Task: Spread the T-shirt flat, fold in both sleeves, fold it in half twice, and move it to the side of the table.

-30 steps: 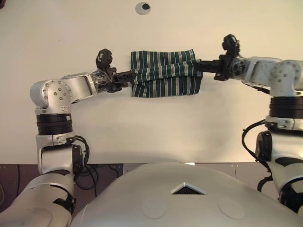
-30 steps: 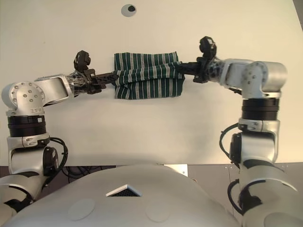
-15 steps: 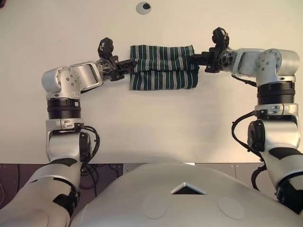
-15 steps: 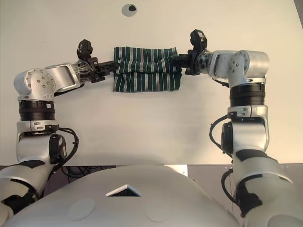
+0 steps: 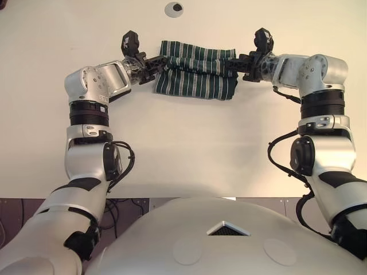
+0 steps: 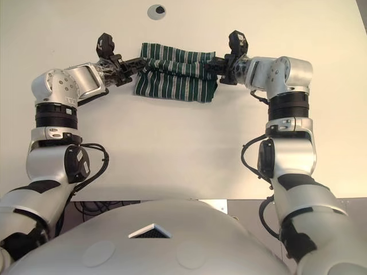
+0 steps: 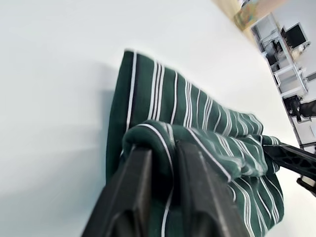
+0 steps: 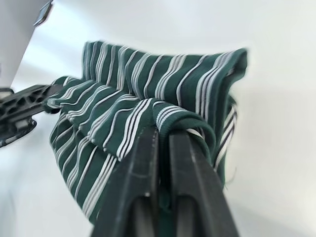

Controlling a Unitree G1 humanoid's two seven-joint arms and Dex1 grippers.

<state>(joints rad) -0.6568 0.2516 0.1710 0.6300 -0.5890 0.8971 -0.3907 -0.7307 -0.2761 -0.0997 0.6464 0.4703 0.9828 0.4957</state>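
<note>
Clamping left tool [image 5: 157, 64] and right tool [image 5: 233, 65] tightly onto both ends of the folded T-shirt [image 5: 198, 81], we hold its layers together for transfer.

**A:** What sort of place is this?

**B:** It looks like an office or a robotics lab, not a home. There is a broad, plain white tabletop [image 5: 189, 143] with a round cable port [image 5: 173, 9] set into its far side, as office desks have.

**A:** What surrounds it?

**B:** Below the near edge, black cables [image 5: 114, 207] hang loose above a dark floor [image 5: 11, 215] laid in panels with straight seams (much like raised office flooring). In the left wrist view, far beyond the tabletop, white furniture [image 7: 286, 74] that may be desks or shelving stands in a bright room. There are dark shapes on and beside it, too small to identify.
</note>
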